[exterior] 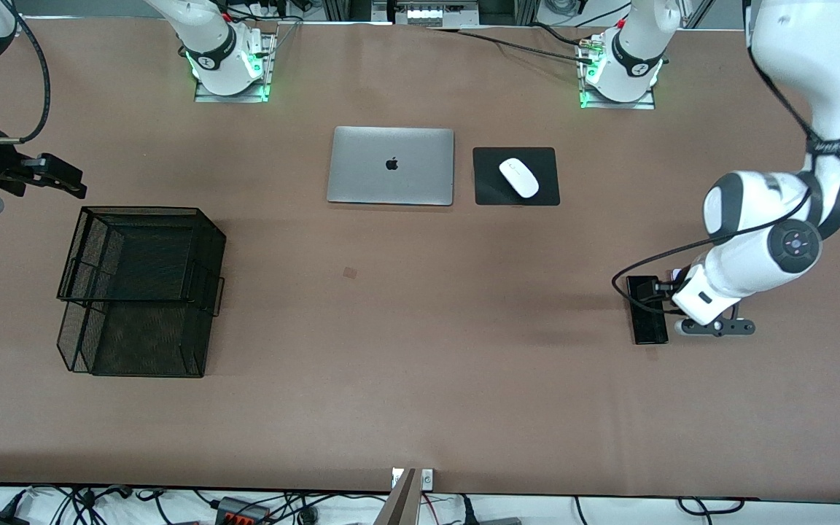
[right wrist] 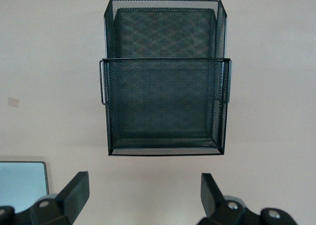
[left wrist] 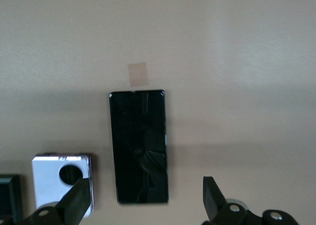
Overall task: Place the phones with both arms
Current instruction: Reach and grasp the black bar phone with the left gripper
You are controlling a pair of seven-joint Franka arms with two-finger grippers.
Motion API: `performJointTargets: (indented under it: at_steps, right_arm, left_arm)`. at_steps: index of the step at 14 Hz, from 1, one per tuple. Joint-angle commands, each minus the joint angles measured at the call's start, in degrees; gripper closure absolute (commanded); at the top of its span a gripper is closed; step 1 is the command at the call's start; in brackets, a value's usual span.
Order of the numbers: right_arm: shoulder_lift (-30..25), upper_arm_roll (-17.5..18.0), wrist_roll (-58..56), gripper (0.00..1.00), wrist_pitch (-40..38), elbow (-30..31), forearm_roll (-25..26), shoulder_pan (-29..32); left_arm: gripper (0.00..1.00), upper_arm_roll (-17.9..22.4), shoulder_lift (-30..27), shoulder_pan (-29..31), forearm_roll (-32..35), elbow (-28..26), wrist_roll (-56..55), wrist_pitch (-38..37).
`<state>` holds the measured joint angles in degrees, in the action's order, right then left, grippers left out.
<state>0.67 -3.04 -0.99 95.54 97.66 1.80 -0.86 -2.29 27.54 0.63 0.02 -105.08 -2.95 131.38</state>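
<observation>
- A black wire-mesh two-tier tray (exterior: 141,292) stands toward the right arm's end of the table; both tiers look empty in the front view and in the right wrist view.
- The brown table (exterior: 405,350) also carries a closed silver laptop (exterior: 391,165) and a white mouse (exterior: 518,177) on a black mouse pad (exterior: 489,189), both near the arms' bases.
- Cables and power strips run along the floor at the table edge nearest the front camera.
- The long black phone (left wrist: 139,146) lies flat toward the left arm's end of the table, with a small tan tape mark (left wrist: 138,74) at one short end.
- Just beside it lies the lilac-white phone (left wrist: 52,178), with one black circle in sight.
- A black phone (left wrist: 9,195) beside that one is cut off by the frame edge.
- The left gripper (left wrist: 147,198) hangs over the long black phone, jaws spread wide, holding nothing.
- In the front view the left arm covers most of the phones.
- The right gripper (right wrist: 140,193) waits above the table next to the tray, jaws spread and empty.
</observation>
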Motion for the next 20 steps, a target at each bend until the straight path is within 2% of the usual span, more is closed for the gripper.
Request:
performJointTargets:
  at_steps: [1, 4, 11, 20]
  right_arm:
    - [-0.1, 0.4, 0.0, 0.0, 0.0, 0.0, 0.5, 0.0]
    - [0.0, 0.4, 0.5, 0.0, -0.2, 0.1, 0.5, -0.1]
    - [0.4, 0.4, 0.1, 0.0, -0.2, 0.1, 0.5, 0.1]
    - [1.3, 0.4, -0.1, 0.0, -0.2, 0.1, 0.6, 0.0]
  left_arm:
    - [0.0, -0.6, 0.3, 2.0, -0.8, -2.5, 1.4, 4.7]
    - [0.0, -0.6, 4.1, 2.1, -0.8, -2.9, 1.4, 9.8]
    - [0.0, -0.9, 7.7, 2.0, -0.5, -2.6, 3.2, 12.7]
    - [0.0, -1.0, 9.3, 2.9, -0.5, -2.9, 4.9, 15.1]
